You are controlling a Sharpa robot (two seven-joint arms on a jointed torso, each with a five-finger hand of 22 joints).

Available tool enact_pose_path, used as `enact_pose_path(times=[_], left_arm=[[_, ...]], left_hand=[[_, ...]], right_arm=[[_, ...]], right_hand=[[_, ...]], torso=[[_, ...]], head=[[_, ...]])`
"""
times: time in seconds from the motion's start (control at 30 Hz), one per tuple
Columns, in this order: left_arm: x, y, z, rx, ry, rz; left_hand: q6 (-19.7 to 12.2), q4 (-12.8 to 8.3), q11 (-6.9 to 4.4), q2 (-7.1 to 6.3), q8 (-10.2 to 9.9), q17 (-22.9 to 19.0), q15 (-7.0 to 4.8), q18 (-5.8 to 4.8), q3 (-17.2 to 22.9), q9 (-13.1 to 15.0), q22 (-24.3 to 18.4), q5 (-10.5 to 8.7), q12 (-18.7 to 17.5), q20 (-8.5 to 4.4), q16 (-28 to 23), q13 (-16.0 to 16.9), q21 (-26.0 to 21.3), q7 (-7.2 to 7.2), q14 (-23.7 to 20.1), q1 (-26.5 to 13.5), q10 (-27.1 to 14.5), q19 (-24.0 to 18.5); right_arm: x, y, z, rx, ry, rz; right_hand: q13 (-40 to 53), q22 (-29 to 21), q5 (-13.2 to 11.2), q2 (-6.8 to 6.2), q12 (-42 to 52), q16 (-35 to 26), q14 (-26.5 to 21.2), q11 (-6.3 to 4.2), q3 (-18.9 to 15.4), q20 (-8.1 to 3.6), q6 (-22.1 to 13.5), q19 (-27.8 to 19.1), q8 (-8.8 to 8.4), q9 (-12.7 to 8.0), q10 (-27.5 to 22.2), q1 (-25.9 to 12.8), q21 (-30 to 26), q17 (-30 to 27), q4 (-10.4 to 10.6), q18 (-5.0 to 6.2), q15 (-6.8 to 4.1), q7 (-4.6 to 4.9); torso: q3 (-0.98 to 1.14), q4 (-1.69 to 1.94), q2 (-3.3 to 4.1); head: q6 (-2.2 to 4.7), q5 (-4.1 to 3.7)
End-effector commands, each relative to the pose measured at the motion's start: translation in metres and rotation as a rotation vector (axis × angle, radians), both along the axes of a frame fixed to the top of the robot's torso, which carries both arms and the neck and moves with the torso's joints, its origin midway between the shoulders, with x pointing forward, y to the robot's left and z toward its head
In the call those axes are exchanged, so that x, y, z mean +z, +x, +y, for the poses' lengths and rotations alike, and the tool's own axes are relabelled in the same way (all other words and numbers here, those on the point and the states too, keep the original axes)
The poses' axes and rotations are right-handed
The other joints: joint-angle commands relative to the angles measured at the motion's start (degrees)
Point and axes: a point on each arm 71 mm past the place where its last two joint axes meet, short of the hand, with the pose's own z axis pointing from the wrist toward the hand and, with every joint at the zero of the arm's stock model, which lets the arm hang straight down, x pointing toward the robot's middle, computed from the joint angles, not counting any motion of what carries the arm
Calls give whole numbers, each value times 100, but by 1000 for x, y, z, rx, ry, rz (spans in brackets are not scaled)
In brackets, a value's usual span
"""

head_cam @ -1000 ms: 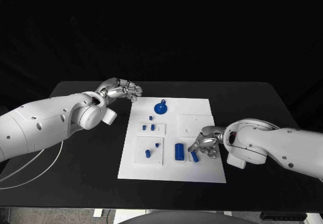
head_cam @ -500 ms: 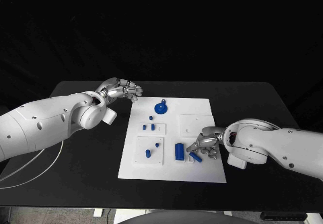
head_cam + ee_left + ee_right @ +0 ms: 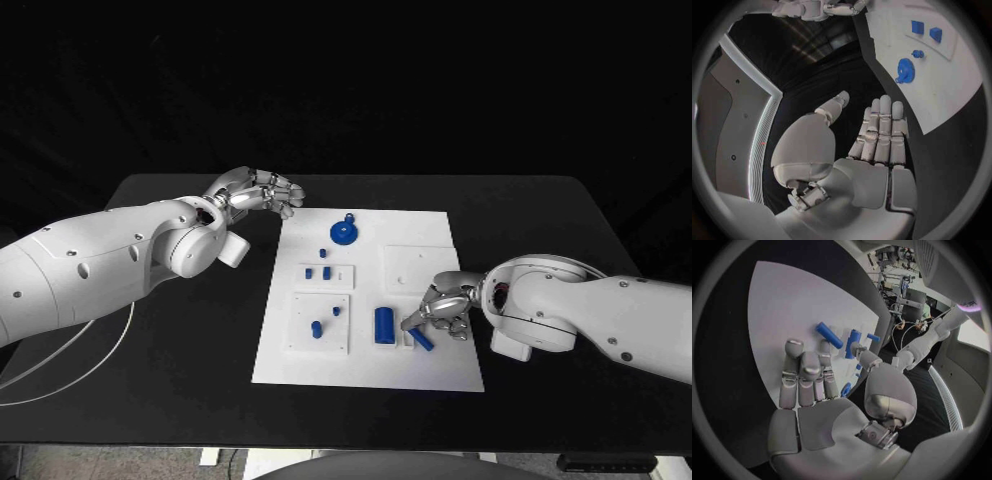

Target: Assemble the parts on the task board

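1. The task board (image 3: pixel 418 262), a white plate, lies in the middle of the head view on the black table (image 3: pixel 548 210), its long side running from the picture's centre toward the lower middle.
2. The left hand (image 3: pixel 260 192) sits left of centre in the head view, over bare table just off the board's upper left corner. In the left wrist view its fingers (image 3: pixel 881 131) lie straight and close together with the thumb apart, and nothing is in the palm.
3. The right hand (image 3: pixel 444 312) is at the board's right edge, right of centre and low in the head view. In the right wrist view its fingers (image 3: pixel 804 374) reach out over the white plate, curled and side by side, the thumb set off to one side; the palm holds nothing.
4. A short blue bar (image 3: pixel 420 338) lies tilted on the board just at the right hand's fingertips; I cannot tell whether they touch it.
5. Beside it toward the picture's left, a blue cylinder (image 3: pixel 384 324) lies lengthwise on the board.
6. A round blue disc with a small tab (image 3: pixel 345 231) rests near the board's upper edge, close to the left hand but apart from it.
7. Two small blue blocks (image 3: pixel 319 270) stand on a raised square left of the board's centre.
8. Lower left on the board, a second raised square carries two small blue pegs (image 3: pixel 326 320).
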Motion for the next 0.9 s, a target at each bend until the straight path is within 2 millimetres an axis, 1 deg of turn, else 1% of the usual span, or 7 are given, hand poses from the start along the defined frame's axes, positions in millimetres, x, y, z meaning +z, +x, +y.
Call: enact_pose_path(times=[0.03,0.1,0.13,0.4,0.53,0.67,0.9], left_arm=[[1,0,-2,-14,-9,-1],[1,0,-2,-15,-9,-1],[1,0,-2,-14,-9,-1],[1,0,-2,-14,-9,-1],[1,0,-2,-15,-9,-1],[1,0,-2,-15,-9,-1],[1,0,-2,-15,-8,0]], left_hand=[[-30,32,-18,-13,33,9,11,108,1,-9,6,-20,34,19,-27,7,-24,56,15,-43,-29,29],[-30,32,-18,-13,33,9,11,108,1,-9,6,-20,34,19,-28,7,-25,56,15,-43,-29,29],[-30,33,-18,-13,33,9,11,108,1,-10,7,-20,34,19,-28,7,-25,56,15,-43,-29,29],[-32,34,-17,-15,34,11,12,108,1,-12,8,-20,33,19,-30,7,-27,56,14,-43,-31,29],[-33,34,-17,-15,35,11,12,108,1,-13,9,-20,33,19,-31,7,-28,57,14,-41,-31,29],[-34,33,-17,-15,35,13,12,108,2,-14,10,-19,33,19,-32,7,-29,57,14,-40,-32,29],[-35,33,-17,-15,37,14,12,109,3,-16,11,-19,33,18,-33,7,-30,57,14,-37,-32,29]], right_arm=[[-2,2,-4,29,-31,-34],[-2,2,-5,33,-31,-40],[-1,3,-5,35,-31,-44],[-2,2,-6,74,-40,-39],[-3,-2,-3,117,-39,-15],[-4,-4,-3,143,-61,-2],[-4,-2,-8,164,-123,-40]], right_hand=[[21,77,-26,-20,-24,-39,-24,43,-275,-27,-104,-47,-49,-3,-67,-100,-9,2,-19,84,8,15],[47,87,-22,167,-25,-45,-66,54,-668,-41,-173,-120,-56,17,-135,-165,-30,17,-233,84,16,27],[91,93,-24,616,-6,-47,-124,39,-1373,-64,-212,-230,-40,51,-212,-271,-66,43,-836,84,14,76],[89,63,-16,504,-29,-87,-166,75,-1667,-82,-352,-257,-116,10,-272,-228,-118,37,-863,84,37,62],[94,61,-7,541,-21,-90,-172,77,-1687,-91,-352,-254,-111,11,-281,-1,-128,42,-871,84,41,63],[94,73,6,659,-5,-88,-159,83,-1712,-60,-322,-239,-95,3,-269,552,-122,47,-863,84,48,69],[87,74,12,674,-3,-90,-153,84,-1742,-38,-297,-231,-86,-7,-261,679,-125,46,-861,84,51,68]], torso=[[3,-2,0],[4,-3,0],[4,-2,0],[6,-3,1],[4,0,0],[2,1,1],[-2,2,0]], head=[[7,-3],[9,-4],[10,-4],[7,-18],[2,-20],[-3,-26],[-6,-34]])
